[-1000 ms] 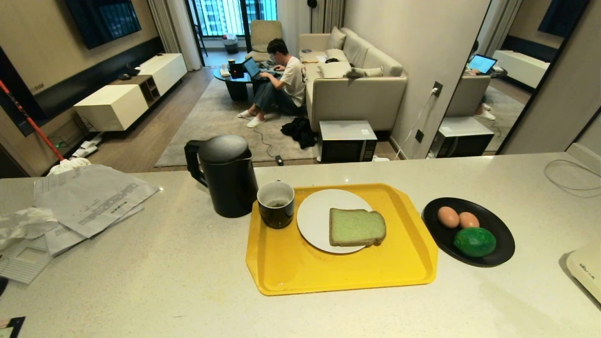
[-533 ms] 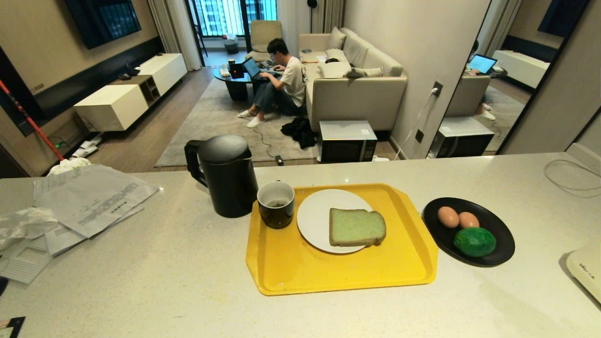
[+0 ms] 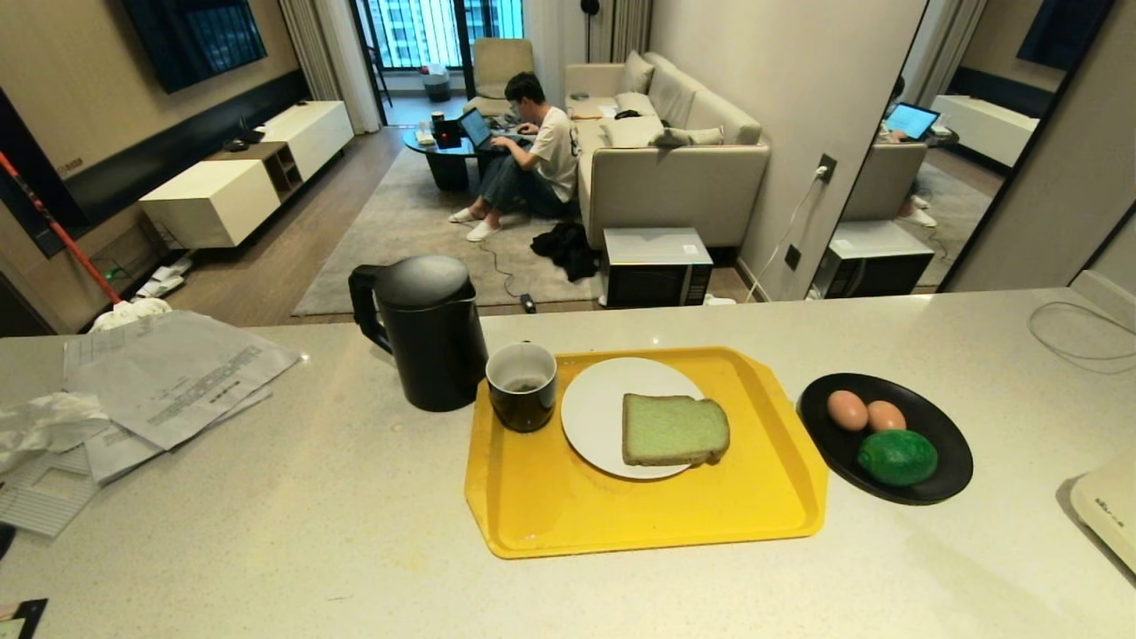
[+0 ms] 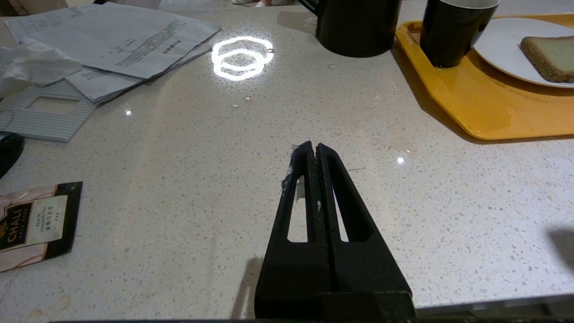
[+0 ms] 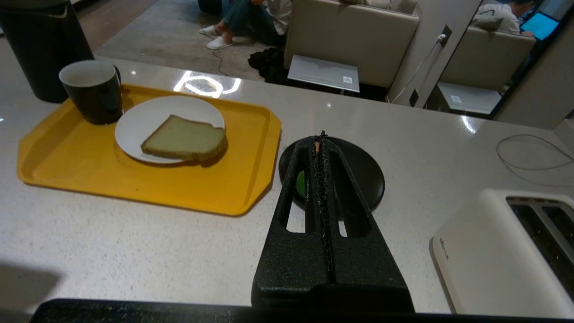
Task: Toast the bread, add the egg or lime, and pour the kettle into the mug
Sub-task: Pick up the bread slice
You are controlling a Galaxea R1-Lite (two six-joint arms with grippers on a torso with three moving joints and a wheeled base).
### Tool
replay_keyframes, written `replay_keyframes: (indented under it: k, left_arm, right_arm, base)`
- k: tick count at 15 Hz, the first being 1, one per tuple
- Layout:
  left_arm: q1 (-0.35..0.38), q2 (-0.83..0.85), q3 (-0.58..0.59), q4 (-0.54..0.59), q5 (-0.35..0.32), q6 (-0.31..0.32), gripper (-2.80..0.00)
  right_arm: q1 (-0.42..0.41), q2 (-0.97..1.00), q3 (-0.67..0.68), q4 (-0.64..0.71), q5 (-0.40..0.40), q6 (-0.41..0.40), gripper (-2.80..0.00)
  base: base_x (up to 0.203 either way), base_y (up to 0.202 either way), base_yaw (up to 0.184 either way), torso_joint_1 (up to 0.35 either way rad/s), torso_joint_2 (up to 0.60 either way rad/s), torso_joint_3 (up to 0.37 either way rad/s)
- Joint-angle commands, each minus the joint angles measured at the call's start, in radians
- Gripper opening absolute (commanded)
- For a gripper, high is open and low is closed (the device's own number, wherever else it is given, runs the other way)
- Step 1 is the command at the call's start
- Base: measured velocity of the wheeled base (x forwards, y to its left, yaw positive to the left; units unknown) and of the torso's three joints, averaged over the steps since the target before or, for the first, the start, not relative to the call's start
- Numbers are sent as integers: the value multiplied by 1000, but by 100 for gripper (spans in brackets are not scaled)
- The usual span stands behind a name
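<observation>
The pale green bread [image 3: 674, 429] lies on a white plate [image 3: 593, 399] on a yellow tray [image 3: 568, 510]. A dark mug [image 3: 522, 386] stands on the tray's far-left corner, with the black kettle [image 3: 426, 333] just left of it on the counter. Right of the tray, a black dish [image 3: 941, 461] holds two eggs [image 3: 848, 409] and the lime [image 3: 897, 457]. Neither arm shows in the head view. My left gripper [image 4: 312, 146] is shut and empty over bare counter. Shut and empty too, my right gripper [image 5: 321, 136] hangs short of the black dish [image 5: 367, 175], hiding most of the lime [image 5: 300, 185].
A white toaster [image 5: 506, 251] stands at the counter's right end, its slots up. Loose papers [image 3: 169, 377] and a tea packet [image 4: 33, 224] lie on the left. A white cable [image 3: 1078, 333] curls at the far right. A person sits on the floor beyond the counter.
</observation>
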Motion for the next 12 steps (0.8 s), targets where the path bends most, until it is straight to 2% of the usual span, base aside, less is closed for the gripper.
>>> replay_keyframes:
  k: [1, 6, 8, 10, 12]
  left_arm:
    - [1, 0, 0, 0, 1, 0, -280]
    - [1, 0, 0, -1, 1, 0, -280]
    - [1, 0, 0, 0, 1, 0, -280]
    - [1, 0, 0, 0, 1, 0, -280]
    - [1, 0, 0, 0, 1, 0, -280]
  right_arm:
    - [0, 255, -139, -1, 2, 13, -280]
    - [13, 593, -392, 12, 3, 84, -280]
    - [98, 646, -460, 102, 4, 111, -280]
    - [192, 669, -542, 243, 5, 200, -280]
    - [282, 722, -628, 342, 5, 371, -280]
  base:
    - [0, 0, 0, 0, 0, 0]
    - [0, 0, 0, 0, 0, 0]
    - [0, 0, 0, 0, 0, 0]
    - [0, 0, 0, 0, 0, 0]
    - [0, 0, 0, 0, 0, 0]
